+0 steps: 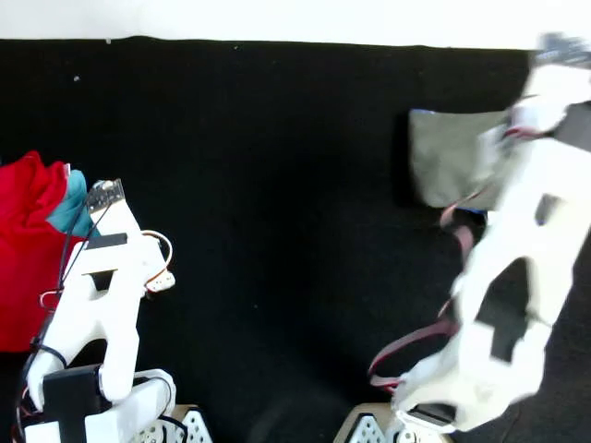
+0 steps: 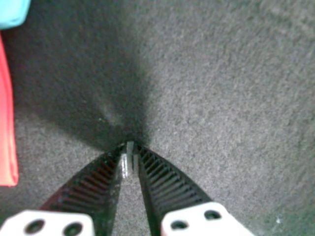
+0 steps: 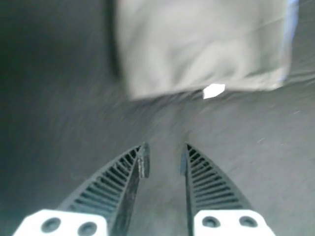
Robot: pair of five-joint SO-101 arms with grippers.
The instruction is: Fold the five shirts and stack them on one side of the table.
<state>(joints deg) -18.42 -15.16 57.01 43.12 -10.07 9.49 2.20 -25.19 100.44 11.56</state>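
Observation:
A folded grey shirt [image 1: 452,157] lies at the far right of the black table, with a small white tag at its edge; in the right wrist view the grey shirt [image 3: 202,44] sits just ahead of my right gripper [image 3: 162,160], which is open and holds nothing. A pile of red shirts [image 1: 26,249] with a teal shirt [image 1: 72,205] on it lies at the left edge. My left gripper [image 2: 130,150] is shut and empty over bare cloth beside that pile; the red shirt [image 2: 6,123] and teal shirt [image 2: 12,12] show at its side.
The black table cloth [image 1: 277,212] runs back to a white wall. The left arm [image 1: 97,305] stands at the front left, the right arm [image 1: 517,277] at the front right, partly over the grey shirt.

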